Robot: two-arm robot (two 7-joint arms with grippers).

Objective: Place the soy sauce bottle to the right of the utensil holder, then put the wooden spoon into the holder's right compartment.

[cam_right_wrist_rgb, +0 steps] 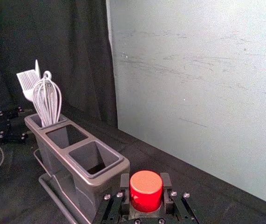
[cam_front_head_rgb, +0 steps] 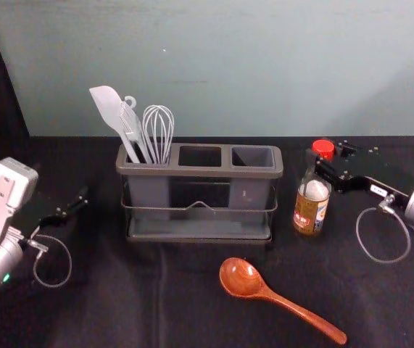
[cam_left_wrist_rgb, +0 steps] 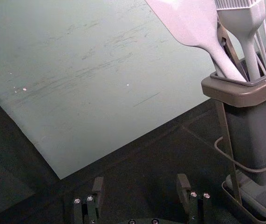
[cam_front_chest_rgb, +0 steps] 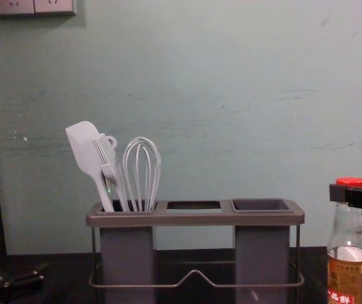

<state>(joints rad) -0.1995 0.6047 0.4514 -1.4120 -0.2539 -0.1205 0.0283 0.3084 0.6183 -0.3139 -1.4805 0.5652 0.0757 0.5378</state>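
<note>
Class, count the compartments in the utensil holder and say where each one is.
3. The left compartment holds the spatula, brush and whisk; the middle compartment is beside it; the right compartment is at the end nearest the soy sauce bottle. None looks hidden.

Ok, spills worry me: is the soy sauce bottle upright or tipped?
Upright: in the chest view the soy sauce bottle has its red cap topmost and label below, with the right gripper at its neck.
</note>
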